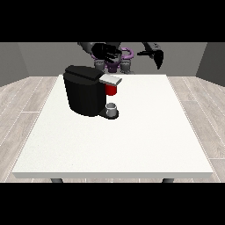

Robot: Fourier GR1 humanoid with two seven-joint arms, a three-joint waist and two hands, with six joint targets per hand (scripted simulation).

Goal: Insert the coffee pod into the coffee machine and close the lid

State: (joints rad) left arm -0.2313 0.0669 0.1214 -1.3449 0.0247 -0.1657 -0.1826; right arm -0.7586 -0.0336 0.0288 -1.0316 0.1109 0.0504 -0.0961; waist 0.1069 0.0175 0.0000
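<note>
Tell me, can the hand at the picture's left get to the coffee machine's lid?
Probably yes. The hand at the view's left hovers just behind and above the coffee machine, and nothing stands between it and the lid.

Black coffee machine on the white table, grey lid down.

The boxy black coffee machine (pixel 85 90) stands upright on the far left part of the table, turned slightly at an angle. Its flat grey lid (pixel 110 79) juts out to the right at the top, over a red part (pixel 111 89) below it. A small grey cup (pixel 112 108) sits on the machine's base, under the spout.
</note>
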